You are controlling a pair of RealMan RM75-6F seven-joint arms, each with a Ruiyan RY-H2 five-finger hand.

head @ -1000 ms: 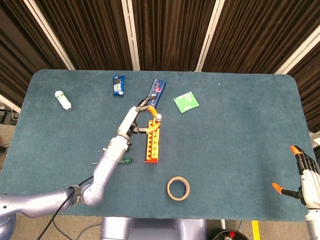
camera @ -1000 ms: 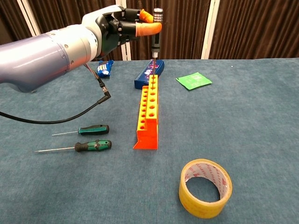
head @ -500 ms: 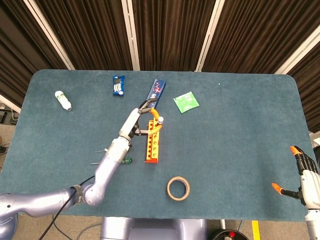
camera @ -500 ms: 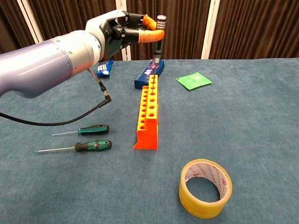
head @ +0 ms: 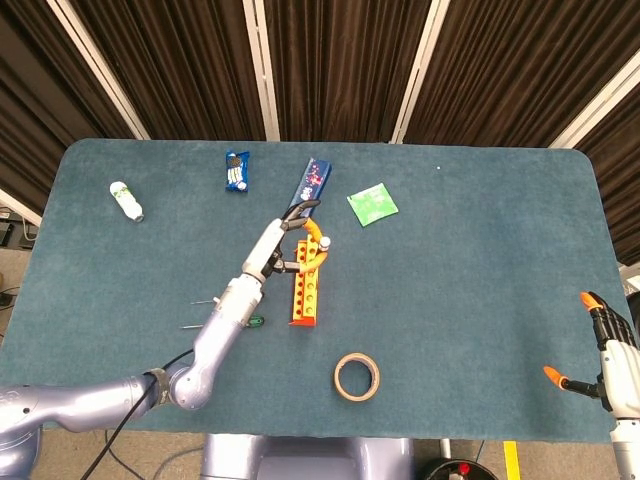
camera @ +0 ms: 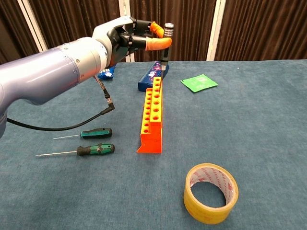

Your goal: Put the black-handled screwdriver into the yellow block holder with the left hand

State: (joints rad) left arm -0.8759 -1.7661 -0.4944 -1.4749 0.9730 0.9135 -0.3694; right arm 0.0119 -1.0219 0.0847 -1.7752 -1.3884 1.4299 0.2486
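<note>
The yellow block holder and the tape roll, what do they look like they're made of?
Yellow block holder: likely molded plastic, with glossy, uniform orange-yellow faces and neat round holes. Tape roll: looks like yellowish translucent film wound on a pale core, probably cardboard.

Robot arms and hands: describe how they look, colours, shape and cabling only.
The left arm is a smooth, rounded, glossy lavender-grey shell. A thin black cable trails from it across the table. The left hand has a pale grey back, dark fingers and orange fingertips. The right hand, at the frame's edge, is light grey with orange fingertips too.
</note>
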